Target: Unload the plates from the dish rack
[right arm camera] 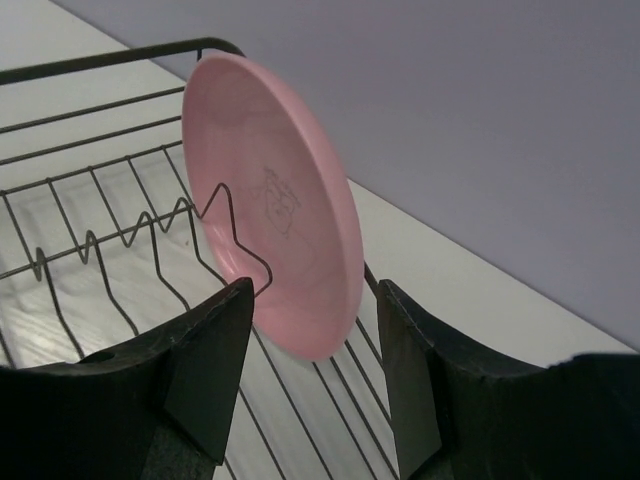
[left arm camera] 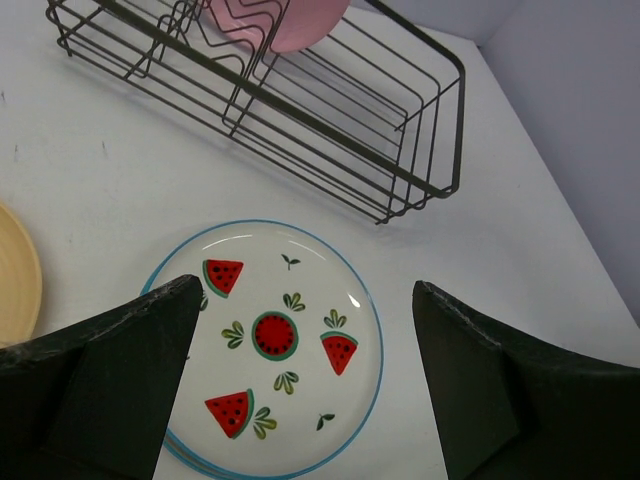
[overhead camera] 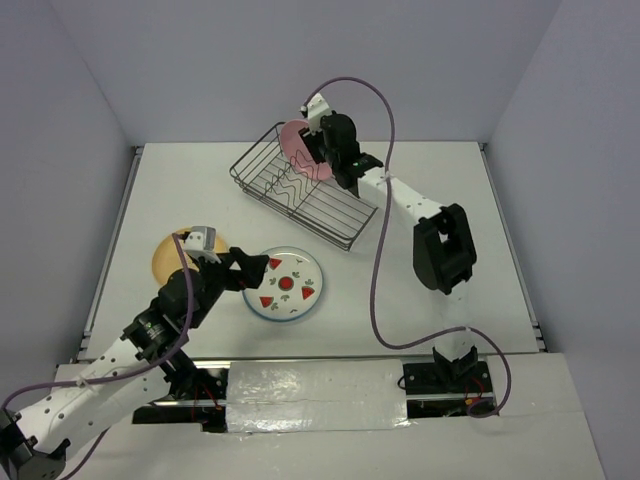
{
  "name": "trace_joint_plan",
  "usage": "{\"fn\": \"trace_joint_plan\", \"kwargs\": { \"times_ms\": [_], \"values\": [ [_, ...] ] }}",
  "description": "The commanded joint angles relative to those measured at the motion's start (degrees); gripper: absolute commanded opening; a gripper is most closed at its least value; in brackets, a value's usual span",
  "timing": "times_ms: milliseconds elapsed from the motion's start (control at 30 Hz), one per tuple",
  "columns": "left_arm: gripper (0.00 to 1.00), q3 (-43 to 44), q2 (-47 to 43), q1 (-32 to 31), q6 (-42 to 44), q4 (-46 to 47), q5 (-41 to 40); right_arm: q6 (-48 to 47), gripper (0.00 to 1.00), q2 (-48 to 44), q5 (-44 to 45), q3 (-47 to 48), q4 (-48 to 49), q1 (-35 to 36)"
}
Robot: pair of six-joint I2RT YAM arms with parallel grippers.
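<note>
Right tool (right arm camera: 312, 300): jaws part open, holding nothing. Its fingers (right arm camera: 205, 360) sit either side of the lower rim of the pink plate (right arm camera: 280, 200).
Pink plate: on edge at the far end of the rack (overhead camera: 330, 215), tilted off upright and caught in the wavy divider (right arm camera: 150, 225). It is the only plate in the rack.
Key relation: the rim lies straight ahead of the right tool, inside the gap, so closing should pinch across the plate's thickness. Judged, the lift then has to go up and clear of the divider wire.
Nearer arm: right, by far. The left tool (overhead camera: 235, 268) is well apart from the rack.
Left tool: wide, empty, hovering above the fruit plate (left arm camera: 275, 335), which lies flat on the table (overhead camera: 200, 180) on the near side of the rack.
Tan plate (overhead camera: 168, 258): flat on the table, near the fruit plate on its left.
Hidden: cannot tell whether the right fingers touch the rim — the plate's bottom edge sits behind fingers and wire.
Unclear: a second fruit plate is not separately visible. A doubled rim at the fruit plate's lower left in the left wrist view may mean two stacked — a guess.
Cut off: the tan plate is only a sliver in the left wrist view. In the top view the left arm covers part of it, and the right tool covers part of the pink plate.
</note>
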Motion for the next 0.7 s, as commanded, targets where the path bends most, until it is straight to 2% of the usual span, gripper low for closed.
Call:
{"fn": "trace_joint_plan", "kwargs": {
  "times_ms": [0,167,333,667],
  "values": [
    [0.99,1.3,-2.6,-0.3,0.2,3.5,0.6,-1.6,0.59,3.8,-0.7,7.0,1.3,-1.5],
    [0.98,1.4,-2.5,-0.3,0.0,3.2,0.9,-1.9,0.58,9.1,-0.5,11.7,0.4,-2.5],
    [0.98,1.4,-2.0,-0.4,-0.1,3.5,1.0,-0.9,0.48,8.9,-2.0,10.5,1.4,-3.5],
    [0.97,1.4,-2.8,-0.4,-0.3,3.1,-0.1,0.4,0.44,11.2,-1.7,14.5,-2.4,-3.6]
  ]
}}
